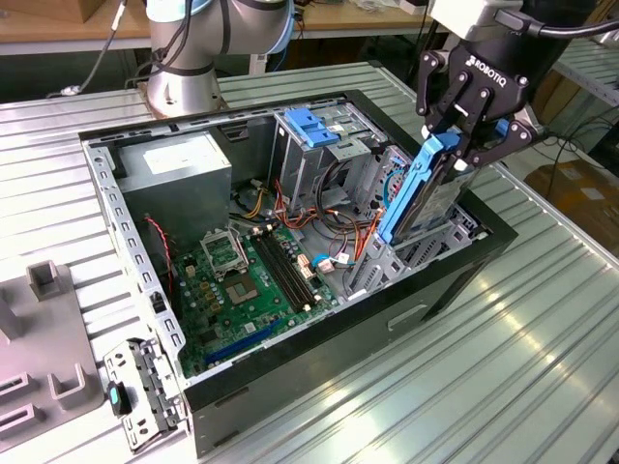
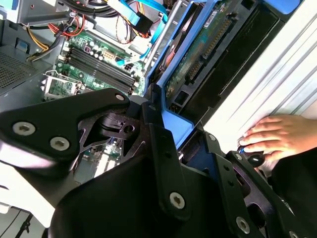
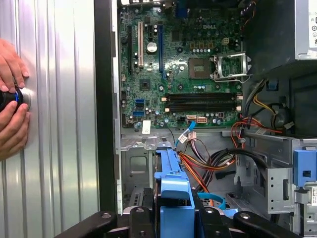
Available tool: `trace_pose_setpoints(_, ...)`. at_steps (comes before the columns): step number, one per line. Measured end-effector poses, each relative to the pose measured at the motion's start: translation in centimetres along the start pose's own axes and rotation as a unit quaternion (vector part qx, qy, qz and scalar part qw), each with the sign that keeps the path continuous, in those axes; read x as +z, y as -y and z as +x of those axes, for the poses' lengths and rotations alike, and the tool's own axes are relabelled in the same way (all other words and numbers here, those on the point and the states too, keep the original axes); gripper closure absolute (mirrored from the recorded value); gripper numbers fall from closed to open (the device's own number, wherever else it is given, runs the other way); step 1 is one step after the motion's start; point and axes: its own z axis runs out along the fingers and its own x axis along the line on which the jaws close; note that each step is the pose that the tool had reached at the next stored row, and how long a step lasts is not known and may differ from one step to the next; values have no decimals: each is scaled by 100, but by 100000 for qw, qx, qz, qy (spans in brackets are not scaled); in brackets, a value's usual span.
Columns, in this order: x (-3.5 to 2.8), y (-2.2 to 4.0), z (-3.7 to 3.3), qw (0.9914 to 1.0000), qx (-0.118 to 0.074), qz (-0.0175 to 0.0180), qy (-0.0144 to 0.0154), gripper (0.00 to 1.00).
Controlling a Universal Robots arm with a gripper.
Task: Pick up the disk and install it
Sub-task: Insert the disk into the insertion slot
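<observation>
Firmly, your claw (image 1: 462, 145) clamps the disk (image 1: 418, 188) by its upper end, fingers (image 1: 484, 101) pressed on the blue rails (image 1: 398, 205); in the exterior view you see the disk steeply tilted, its lower end down among the metal brackets of the bay (image 1: 406, 256) at the side of the open case (image 1: 319, 387) toward the exterior view's right, its upper end above the case rim; your arm's base (image 1: 184, 77) stands on the ribbed table (image 1: 484, 367) beyond the case; the cage (image 1: 324, 155) with its light-blue latch plate (image 1: 308, 126) stands near the disk, toward the exterior view's left; in the first wrist view the blue tab (image 3: 173, 191) sits between the black fingers, while a hand (image 3: 10, 59) and a second hand (image 3: 12, 131) close round a small knob (image 3: 22, 98) on the table outside the case; in the second wrist view the disk's green circuit face (image 2: 198, 64) shows, and a hand (image 2: 280, 136) lies on the table.
</observation>
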Motion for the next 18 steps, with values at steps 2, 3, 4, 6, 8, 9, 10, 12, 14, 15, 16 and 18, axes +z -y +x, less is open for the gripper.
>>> trace_pose_setpoints(2,6,0,0,100000,1,1,-3,63)
trace_pose_setpoints(3,9,0,1,100000,2,2,-4,63)
trace_pose_setpoints(4,17,0,1,100000,0,0,2,63)
trace_pose_setpoints(6,25,0,3,100000,1,1,-3,63)
trace_pose_setpoints(8,32,0,4,100000,4,1,-2,63)
trace_pose_setpoints(9,35,0,5,100000,2,1,-1,63)
trace_pose_setpoints(10,39,0,6,100000,1,0,-2,63)
trace_pose_setpoints(12,46,0,7,100000,-2,0,-3,63)
trace_pose_setpoints(14,53,0,9,100000,-2,2,0,63)
trace_pose_setpoints(15,53,0,9,100000,1,0,-3,63)
trace_pose_setpoints(16,53,0,10,100000,0,1,-2,63)
trace_pose_setpoints(18,54,0,10,100000,0,0,0,63)
